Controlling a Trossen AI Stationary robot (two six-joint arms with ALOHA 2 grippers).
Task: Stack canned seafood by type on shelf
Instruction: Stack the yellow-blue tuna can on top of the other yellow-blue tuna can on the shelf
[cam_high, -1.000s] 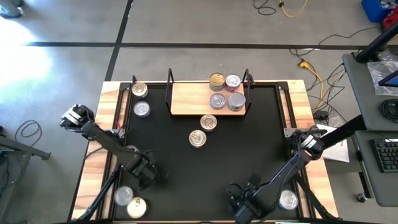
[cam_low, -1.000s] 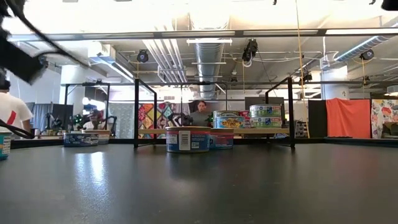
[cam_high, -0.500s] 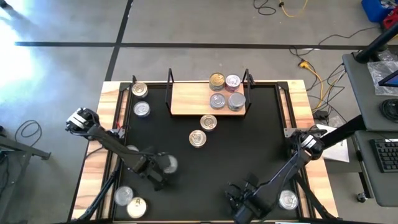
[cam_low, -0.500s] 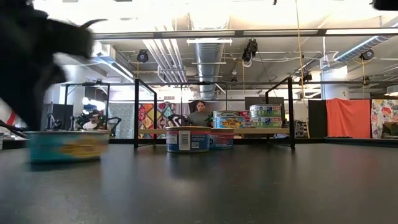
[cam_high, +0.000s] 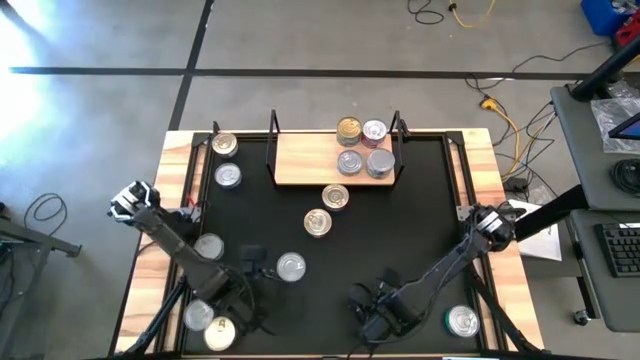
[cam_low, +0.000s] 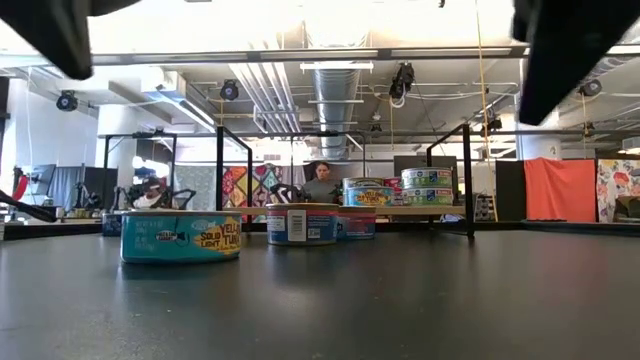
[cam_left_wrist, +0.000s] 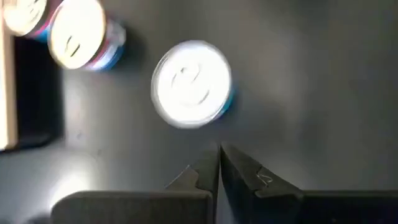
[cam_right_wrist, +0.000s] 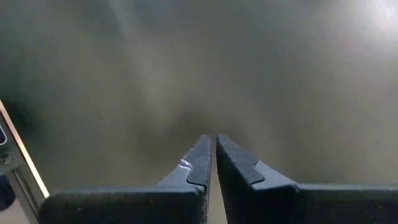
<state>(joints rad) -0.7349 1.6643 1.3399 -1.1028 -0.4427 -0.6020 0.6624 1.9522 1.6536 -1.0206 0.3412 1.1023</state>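
Observation:
The shelf (cam_high: 310, 160) stands at the table's far middle, with several tins (cam_high: 362, 146) on its right end. Two tins (cam_high: 335, 197) (cam_high: 318, 222) rest on their bases just in front of it. A silver-lidded tin with a blue label (cam_high: 291, 267) (cam_low: 180, 236) (cam_left_wrist: 193, 84) stands alone on the black table. My left gripper (cam_high: 258, 268) (cam_left_wrist: 218, 157) hovers shut just left of that tin, clear of it. My right gripper (cam_high: 362, 300) (cam_right_wrist: 214, 149) hangs shut over bare table near the front middle.
More tins stand at the far left (cam_high: 225, 145) (cam_high: 229, 176), at the left (cam_high: 209, 246), at the near left corner (cam_high: 199, 315) (cam_high: 220, 333) and at the near right (cam_high: 463, 321). The shelf's black wire posts (cam_high: 272, 135) (cam_high: 398, 130) rise at both its ends.
My left gripper, shut throughout, has swept toward the table's right edge, then risen and rolled at the wrist. The blue-labelled tin has slid along the table to the right and now stands still, clear of the fingers. My right gripper has shifted a little toward the left.

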